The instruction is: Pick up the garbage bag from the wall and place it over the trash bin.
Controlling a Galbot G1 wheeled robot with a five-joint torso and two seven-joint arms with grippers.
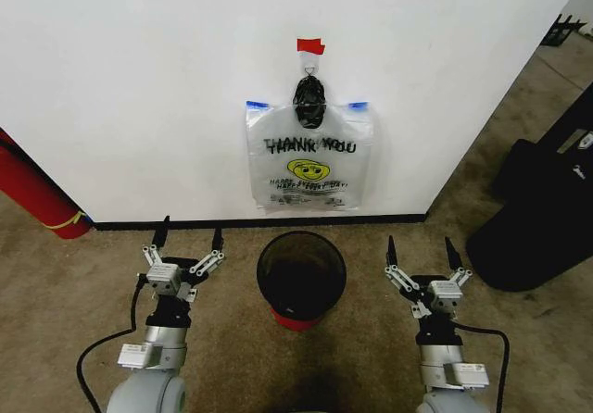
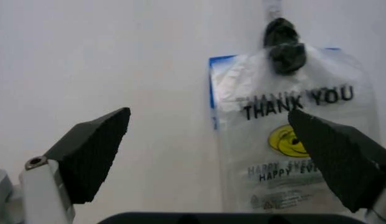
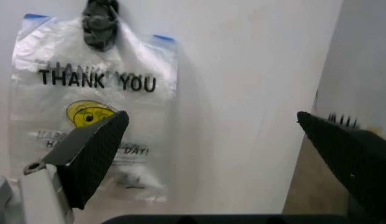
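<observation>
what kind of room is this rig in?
Likely a lab or test space staged for the task, not a home. A garbage bag hangs from red tape on a bare white wall, a trash bin stands on worn carpet, and a black case sits nearby.

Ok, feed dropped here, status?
Left gripper and right gripper open, high, flanking trash bin. Garbage bag hanging on wall. Nothing between.

The robot had 2 silver-grey arms, each ending in a gripper with 2 pointed black fingers: the left gripper (image 1: 191, 234) and the right gripper (image 1: 421, 244). Black cables (image 1: 93, 357) looped beside both forearms.
</observation>
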